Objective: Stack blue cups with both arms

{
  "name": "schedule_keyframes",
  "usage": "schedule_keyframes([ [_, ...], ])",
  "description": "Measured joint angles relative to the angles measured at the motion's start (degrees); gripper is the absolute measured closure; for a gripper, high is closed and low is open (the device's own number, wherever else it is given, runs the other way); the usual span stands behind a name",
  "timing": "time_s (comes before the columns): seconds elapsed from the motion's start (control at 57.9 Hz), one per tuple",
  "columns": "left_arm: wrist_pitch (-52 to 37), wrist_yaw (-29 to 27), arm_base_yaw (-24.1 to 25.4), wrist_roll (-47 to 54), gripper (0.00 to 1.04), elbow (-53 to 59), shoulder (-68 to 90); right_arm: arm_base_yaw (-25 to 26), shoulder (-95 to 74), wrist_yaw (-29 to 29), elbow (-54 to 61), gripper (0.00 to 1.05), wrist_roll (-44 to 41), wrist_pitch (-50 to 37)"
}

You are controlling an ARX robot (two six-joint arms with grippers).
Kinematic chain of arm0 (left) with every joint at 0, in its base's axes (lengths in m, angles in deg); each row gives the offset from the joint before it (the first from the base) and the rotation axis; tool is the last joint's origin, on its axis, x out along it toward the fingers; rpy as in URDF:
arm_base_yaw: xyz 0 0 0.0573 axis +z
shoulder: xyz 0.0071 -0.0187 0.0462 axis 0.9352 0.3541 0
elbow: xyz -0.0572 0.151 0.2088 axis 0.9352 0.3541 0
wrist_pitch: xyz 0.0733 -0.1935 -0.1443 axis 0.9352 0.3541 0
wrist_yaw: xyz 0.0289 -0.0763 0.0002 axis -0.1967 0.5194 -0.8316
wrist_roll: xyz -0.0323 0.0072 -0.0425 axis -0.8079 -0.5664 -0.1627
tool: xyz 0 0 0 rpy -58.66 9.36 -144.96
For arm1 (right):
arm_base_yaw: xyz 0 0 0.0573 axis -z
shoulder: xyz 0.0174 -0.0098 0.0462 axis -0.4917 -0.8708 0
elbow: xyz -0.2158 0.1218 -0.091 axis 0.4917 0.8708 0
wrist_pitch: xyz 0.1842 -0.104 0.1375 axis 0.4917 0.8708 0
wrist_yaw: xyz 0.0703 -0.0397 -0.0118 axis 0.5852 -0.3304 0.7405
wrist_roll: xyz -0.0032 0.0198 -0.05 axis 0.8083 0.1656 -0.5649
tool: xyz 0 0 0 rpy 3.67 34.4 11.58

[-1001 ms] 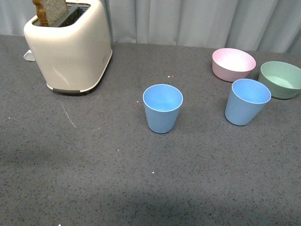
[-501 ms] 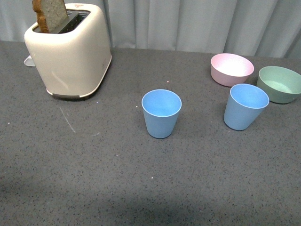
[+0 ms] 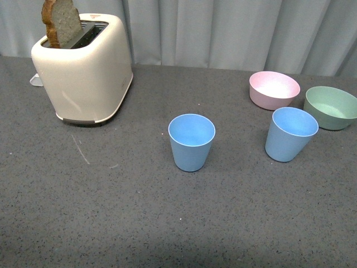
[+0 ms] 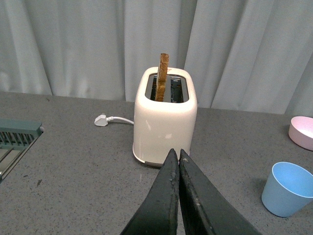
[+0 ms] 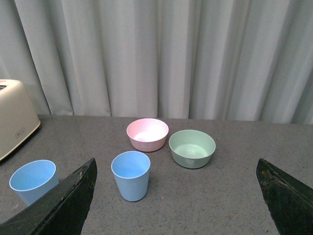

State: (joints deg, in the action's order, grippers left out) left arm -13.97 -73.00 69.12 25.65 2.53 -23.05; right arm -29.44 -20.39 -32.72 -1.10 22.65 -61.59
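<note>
Two light blue cups stand upright and empty on the grey table, a good gap apart. One cup [image 3: 191, 142] is near the middle; the other cup [image 3: 290, 134] stands to its right, just in front of the bowls. Neither arm shows in the front view. My left gripper [image 4: 177, 155] is shut with nothing in it, above the table in front of the toaster, and the middle cup [image 4: 288, 189] is off to one side. My right gripper [image 5: 176, 169] is wide open and empty; the right-hand cup [image 5: 130, 175] lies ahead between its fingers, and the other cup [image 5: 33, 181] stands beyond one finger.
A cream toaster [image 3: 83, 67] with a slice of bread [image 3: 61, 23] sticking up stands at the back left, its white plug [image 4: 101, 120] lying behind. A pink bowl [image 3: 274, 90] and a green bowl [image 3: 331, 107] sit at the back right. A grey-green rack [image 4: 17, 139] is at the left wrist view's edge.
The front view has shifted: everything on the table now sits a little lower in the picture than a second ago. The cups, bowls and toaster keep their places relative to one another.
</note>
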Motion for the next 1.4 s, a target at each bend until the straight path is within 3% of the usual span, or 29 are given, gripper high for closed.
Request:
schedule_keyframes([
  [0.811, 18.7, 0.0, 0.0, 0.0, 1.01, 0.0, -19.2, 0.0, 0.0, 0.0, 0.0, 0.1, 0.0, 0.0],
  [0.915, 27.5, 0.0, 0.0, 0.0, 1.01, 0.0, -26.0, 0.0, 0.0, 0.0, 0.0, 0.1, 0.0, 0.0],
  [1.105, 28.7, 0.0, 0.0, 0.0, 1.01, 0.0, -28.9, 0.0, 0.0, 0.0, 0.0, 0.1, 0.0, 0.0],
  [1.243, 28.7, 0.0, 0.0, 0.0, 0.75, 0.0, -29.0, -0.2, -0.2, -0.8, -0.1, 0.1, -0.9, 0.5],
  [1.312, 28.7, 0.0, 0.0, 0.0, 0.62, 0.0, -29.0, -1.5, -3.9, -4.8, -1.3, 0.1, -8.3, 2.5],
  [1.398, 28.7, 0.0, 0.0, 0.0, 0.44, 0.0, -29.0, -2.5, -15.1, -5.6, -3.1, 0.1, -13.6, -3.0],
])
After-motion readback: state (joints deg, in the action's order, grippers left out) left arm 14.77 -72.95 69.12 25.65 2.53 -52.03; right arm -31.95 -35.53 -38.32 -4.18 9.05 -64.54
